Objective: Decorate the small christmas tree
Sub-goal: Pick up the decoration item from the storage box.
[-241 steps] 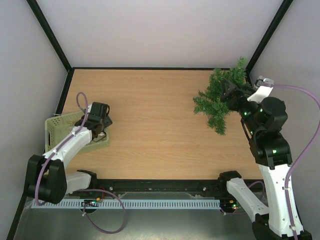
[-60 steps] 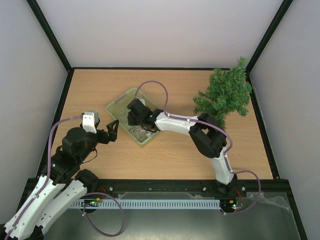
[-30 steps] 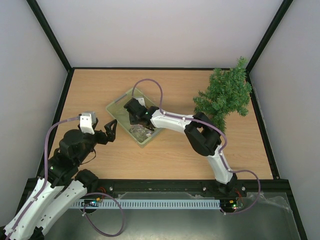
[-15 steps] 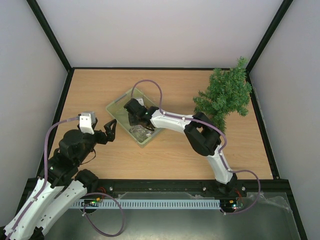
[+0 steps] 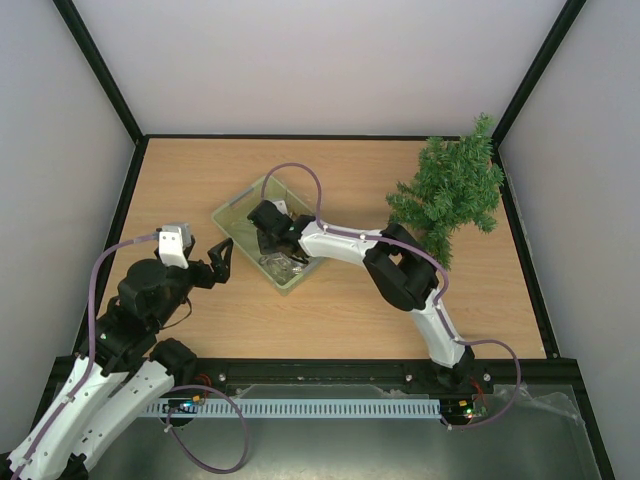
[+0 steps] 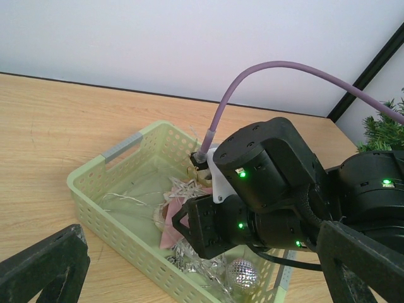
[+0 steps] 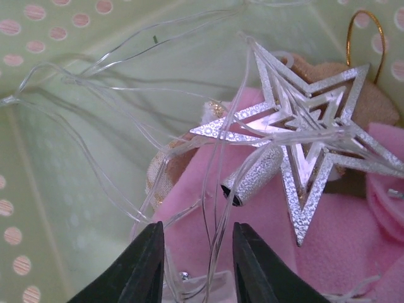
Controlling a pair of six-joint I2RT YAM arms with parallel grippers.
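Note:
The small christmas tree [image 5: 452, 195] stands bare at the back right of the table, and its edge shows in the left wrist view [image 6: 385, 129]. A pale green basket [image 5: 237, 205] sits mid-table. My right gripper [image 5: 268, 232] reaches down into it. In the right wrist view its jaws [image 7: 197, 228] are open a little, with thin clear strands running loose between them over a pink felt piece [image 7: 265, 233]. Just beyond lies a silver star [image 7: 309, 132]. My left gripper [image 5: 222, 262] hovers wide open and unloaded left of the basket.
The basket [image 6: 120, 218] also holds a glittery silver ball [image 6: 243, 273], silver tinsel and a gold-looped ornament. Black frame rails edge the table, with walls close on both sides. The right arm's purple cable arcs over the basket.
Eight seconds ago the basket was at the far left under the left gripper and the right gripper was at the tree. Over the last second the right gripper barely shifted inside the basket.

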